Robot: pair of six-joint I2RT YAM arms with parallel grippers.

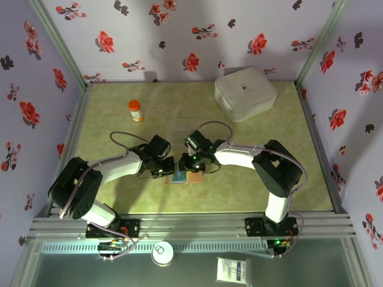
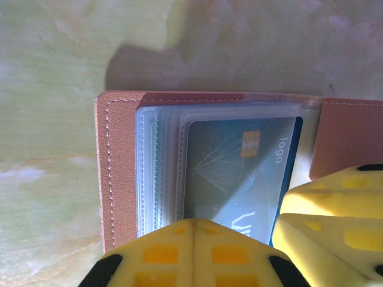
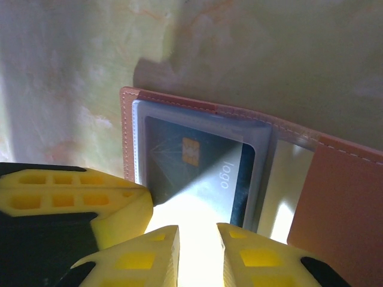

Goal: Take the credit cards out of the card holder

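Green tabletop [image 1: 239, 191]: open holder [image 2: 114, 167]; I read left gripper [image 2: 192, 223] closed over its left part, right gripper [image 3: 198, 239] narrowly parted (over the card [image 3: 197, 170]).

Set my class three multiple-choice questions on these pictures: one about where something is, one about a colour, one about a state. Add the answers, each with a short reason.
1. Where on the table does the white box stand?
A near left corner; B dead centre; C far right part.

2. What colour is the credit card showing in the card holder?
A dark blue; B red; C white.

3. What state is the card holder in?
A folded shut; B open, with the card inside the clear sleeves; C open, with the card lying out on the table.

Answers:
1 C, the top view shows it at the far edge, right of middle.
2 A, both wrist views show a blue face with a gold chip.
3 B, the brown cover lies spread and the sleeve edges frame the card.
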